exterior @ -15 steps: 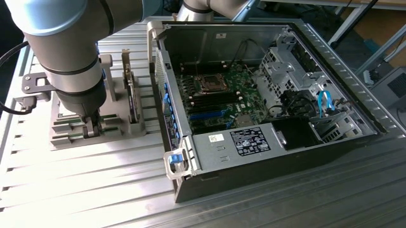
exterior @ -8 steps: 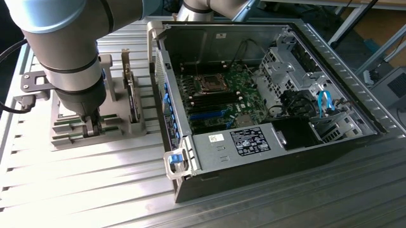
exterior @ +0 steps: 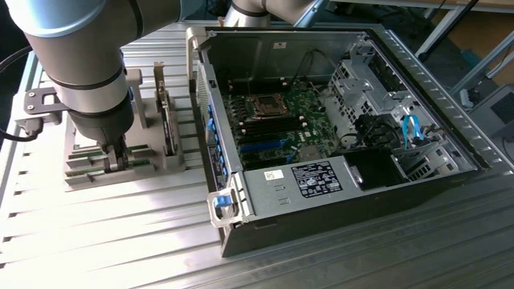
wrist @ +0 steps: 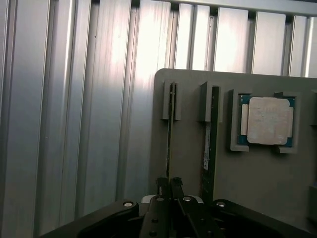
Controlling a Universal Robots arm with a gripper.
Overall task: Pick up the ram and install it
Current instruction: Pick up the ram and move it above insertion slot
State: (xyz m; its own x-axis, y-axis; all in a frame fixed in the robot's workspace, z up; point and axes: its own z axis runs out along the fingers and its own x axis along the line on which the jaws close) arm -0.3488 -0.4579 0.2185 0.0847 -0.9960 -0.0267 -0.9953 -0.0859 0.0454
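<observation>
Two rams stand on edge in slots of a grey holder [wrist: 190,163]. My gripper [wrist: 170,187] is low over the holder, and its two dark fingers are at the middle of the nearer ram [wrist: 171,129]. The second ram [wrist: 211,144] stands free in the slot beside it. In the exterior view the gripper [exterior: 117,159] reaches down into the holder [exterior: 88,180] at the exterior view's left, among the green sticks [exterior: 84,161]. The open computer case [exterior: 241,198] lies to the exterior view's right, its motherboard [exterior: 277,129] facing up.
A square silver processor chip [wrist: 267,120] sits in a pocket of the holder beside the rams. A dark expansion card [exterior: 165,114] stands upright in the holder, on the side toward the case. A grey power supply [exterior: 321,177] and drive cages [exterior: 362,90] fill the case's near and right parts. Everything rests on a ribbed aluminium table [exterior: 120,241].
</observation>
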